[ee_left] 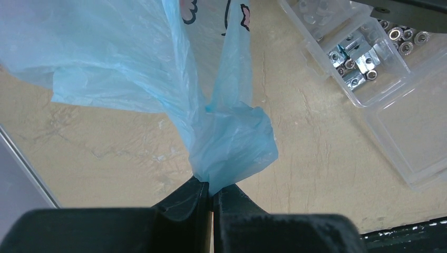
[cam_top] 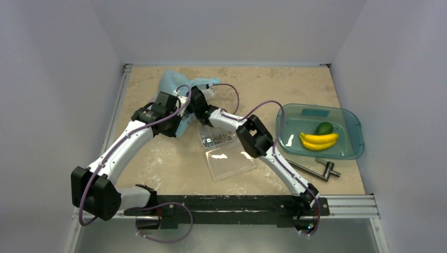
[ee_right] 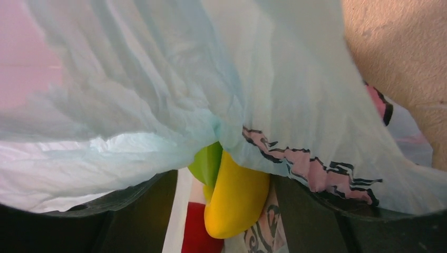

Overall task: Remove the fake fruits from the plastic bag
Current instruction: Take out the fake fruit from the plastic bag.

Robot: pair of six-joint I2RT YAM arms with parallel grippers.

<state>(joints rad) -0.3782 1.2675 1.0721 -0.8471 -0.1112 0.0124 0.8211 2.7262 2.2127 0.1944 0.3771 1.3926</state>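
Resting far-left on the beige marbled tabletop (cam_top: 174,163), between grey walls (cam_top: 58,79), is the plastic bag (cam_top: 171,84). Left tool (ee_left: 212,190) clamps its bunched edge. Right tool (ee_right: 224,184) stands spread astride a yellow fruit (ee_right: 237,200) under its film.

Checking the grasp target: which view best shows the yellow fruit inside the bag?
Right wrist: the yellow fruit pokes out under the plastic bag, between the fingers of the right gripper. Top external and left wrist show only the bag's outside.
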